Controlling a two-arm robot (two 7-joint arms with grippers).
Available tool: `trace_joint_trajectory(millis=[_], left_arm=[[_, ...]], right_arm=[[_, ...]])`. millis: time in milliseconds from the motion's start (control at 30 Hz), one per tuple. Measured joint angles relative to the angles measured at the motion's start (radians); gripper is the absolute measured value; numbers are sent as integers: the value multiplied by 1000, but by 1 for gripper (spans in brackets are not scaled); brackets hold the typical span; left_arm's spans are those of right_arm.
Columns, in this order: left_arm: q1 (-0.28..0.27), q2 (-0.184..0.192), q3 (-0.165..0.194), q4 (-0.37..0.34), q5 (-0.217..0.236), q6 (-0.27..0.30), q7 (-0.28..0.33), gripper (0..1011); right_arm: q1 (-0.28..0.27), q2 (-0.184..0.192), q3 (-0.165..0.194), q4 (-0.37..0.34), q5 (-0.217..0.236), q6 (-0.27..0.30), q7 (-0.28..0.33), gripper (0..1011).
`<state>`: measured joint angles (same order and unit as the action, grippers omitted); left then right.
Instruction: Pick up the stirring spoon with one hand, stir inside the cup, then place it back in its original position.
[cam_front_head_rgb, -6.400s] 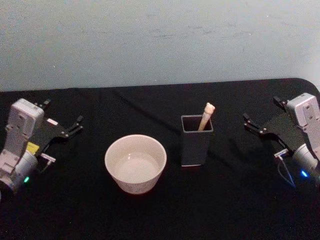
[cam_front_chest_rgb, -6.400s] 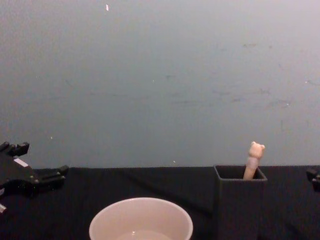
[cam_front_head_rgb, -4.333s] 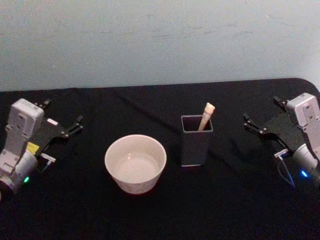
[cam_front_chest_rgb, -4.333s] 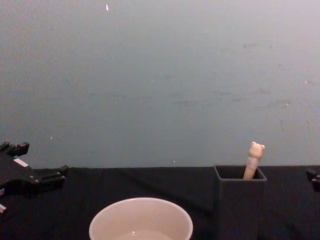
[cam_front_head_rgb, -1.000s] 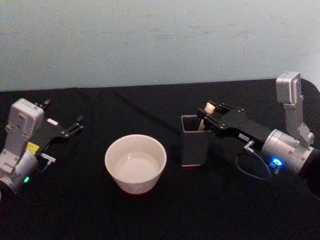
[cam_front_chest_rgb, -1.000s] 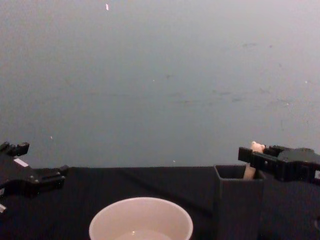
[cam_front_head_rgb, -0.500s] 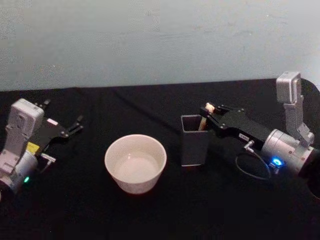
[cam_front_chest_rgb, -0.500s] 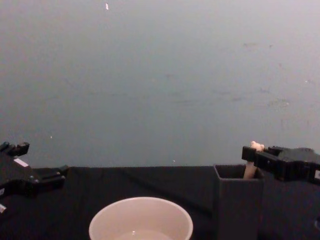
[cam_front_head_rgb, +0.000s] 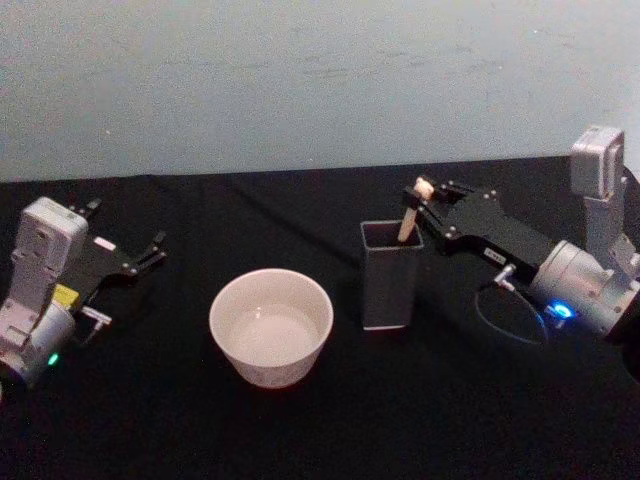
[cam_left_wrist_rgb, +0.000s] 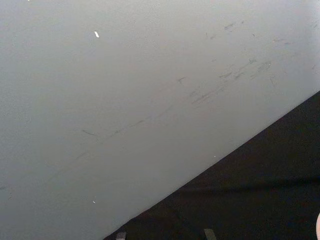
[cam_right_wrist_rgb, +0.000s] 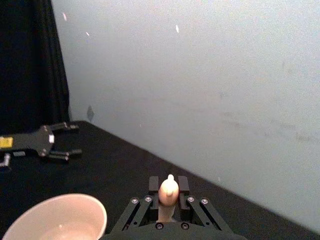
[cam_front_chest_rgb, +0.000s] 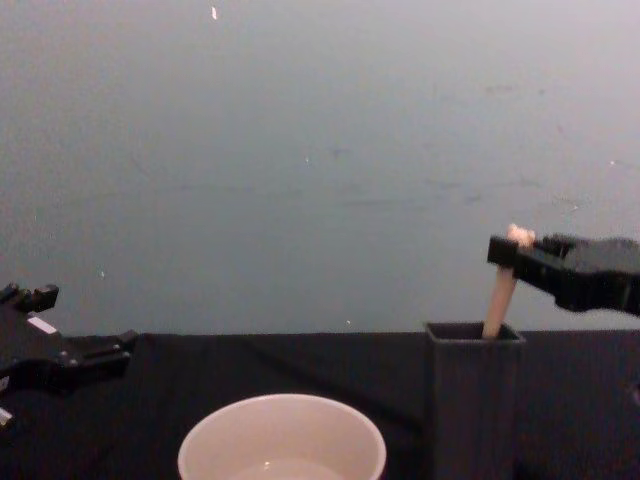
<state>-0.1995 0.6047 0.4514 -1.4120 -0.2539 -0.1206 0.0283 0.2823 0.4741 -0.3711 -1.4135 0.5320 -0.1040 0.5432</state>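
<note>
right gripper (cam_front_head_rgb: 422, 200) clamped on the stirring spoon (cam_front_head_rgb: 406, 225) just under its bear head, above the dark grey holder (cam_front_head_rgb: 388, 285), spoon's lower end inside the holder, bowl hidden, cream cup (cam_front_head_rgb: 270, 325) left of the holder, apparently holding liquid, left gripper (cam_front_head_rgb: 127, 224) spread open, far left of the holder

A pale, faintly scuffed blue-grey wall (cam_front_head_rgb: 300, 80) stands behind a black-draped table (cam_front_head_rgb: 320, 430). A dark curtain (cam_right_wrist_rgb: 27, 60) hangs beside the wall.

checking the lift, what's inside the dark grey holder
The stirring spoon stands in the holder, its peach handle sticking out, clamped near the top by the right gripper. The walls hide its bowl end and the holder's bottom.
</note>
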Motion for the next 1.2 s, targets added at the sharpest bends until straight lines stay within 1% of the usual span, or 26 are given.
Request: trace_joint_trajectory(millis=[200, 400, 833, 1067, 1167, 1200], left_arm=[[0, 0, 0, 0, 0, 0, 0, 1001], [0, 0, 0, 0, 0, 0, 0, 1001], [0, 0, 0, 0, 0, 0, 0, 1001], [0, 0, 0, 0, 0, 0, 0, 1001], [0, 0, 0, 0, 0, 0, 0, 1001], [0, 0, 0, 0, 0, 0, 0, 1001]], right_arm=[[-11, 12, 21, -51, 1, -25, 17, 214], [-20, 19, 38, -84, 10, -42, 26, 214], [-21, 19, 64, -115, 19, -75, 33, 214], [0, 3, 64, -110, 21, -97, 44, 214], [14, -8, 54, -101, 21, -105, 56, 214], [22, -15, 45, -96, 21, -108, 65, 215]])
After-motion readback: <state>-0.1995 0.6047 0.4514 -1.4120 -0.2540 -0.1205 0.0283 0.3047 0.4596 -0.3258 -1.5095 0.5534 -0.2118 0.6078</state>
